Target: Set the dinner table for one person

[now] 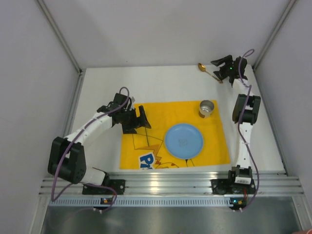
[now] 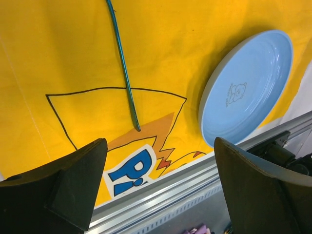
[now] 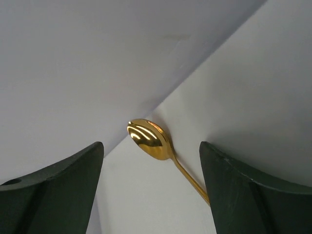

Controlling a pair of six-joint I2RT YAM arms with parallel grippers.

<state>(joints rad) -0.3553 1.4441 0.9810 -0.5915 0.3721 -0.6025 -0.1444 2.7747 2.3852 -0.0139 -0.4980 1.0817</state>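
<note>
Two grippers work opposite ends of the large white matte dinner table (image 1: 100, 92). The left gripper (image 2: 160, 146) hovers with its fingers wide and empty over a thin teal utensil handle (image 2: 124, 73). That handle lies on the yellow printed placemat (image 1: 165, 109), left of the round pale-blue plate (image 1: 184, 140), where a fork belongs. A small steel cup (image 1: 206, 108) stands at the mat's far right. The right gripper (image 3: 151, 146), fingers wide, hangs over the gold metal spoon (image 3: 148, 139) by the far wall, probably lining up to fetch it.

From here the spoon (image 3: 147, 139) reads as polished gold metal, mirror-bright. The plate (image 2: 248, 87) is smooth and glossy; ceramic or plastic, I can't tell. The placemat (image 2: 58, 53) looks matt and printed. The dinner table (image 1: 161, 83) is matt white, its rail (image 1: 170, 181) silvery aluminium.
</note>
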